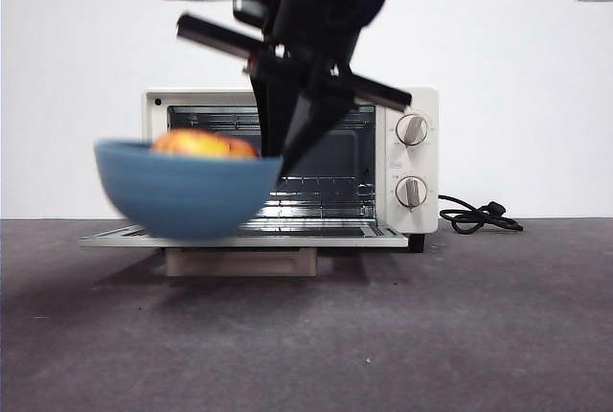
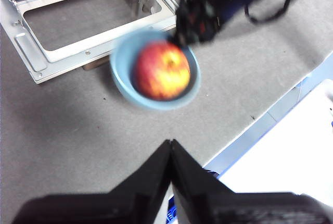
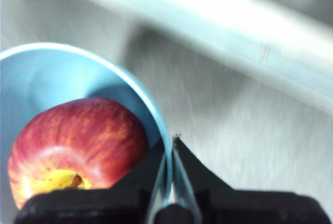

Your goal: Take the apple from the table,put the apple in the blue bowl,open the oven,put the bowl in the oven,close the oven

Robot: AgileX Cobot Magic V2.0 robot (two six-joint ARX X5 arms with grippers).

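The blue bowl [image 1: 182, 196] shows blurred in front of the oven's lowered door [image 1: 383, 237], left of centre, with the red and yellow apple [image 1: 203, 145] inside it. My right gripper [image 1: 278, 158] comes down from above and is shut on the bowl's right rim. In the right wrist view its jaws [image 3: 171, 140] pinch the rim of the bowl [image 3: 41, 73] beside the apple [image 3: 78, 140]. The cream oven [image 1: 407, 158] stands open with its rack showing. My left gripper [image 2: 170, 143] is shut on nothing, well back from the bowl [image 2: 122, 78] and apple [image 2: 162, 70].
A wooden block [image 1: 239, 262] sits under the open door. The black cord [image 1: 479, 216] lies on the table [image 1: 431, 335] right of the oven. The left wrist view shows the door frame [image 2: 31, 52] and the table edge with a white surface [image 2: 291, 146] beyond.
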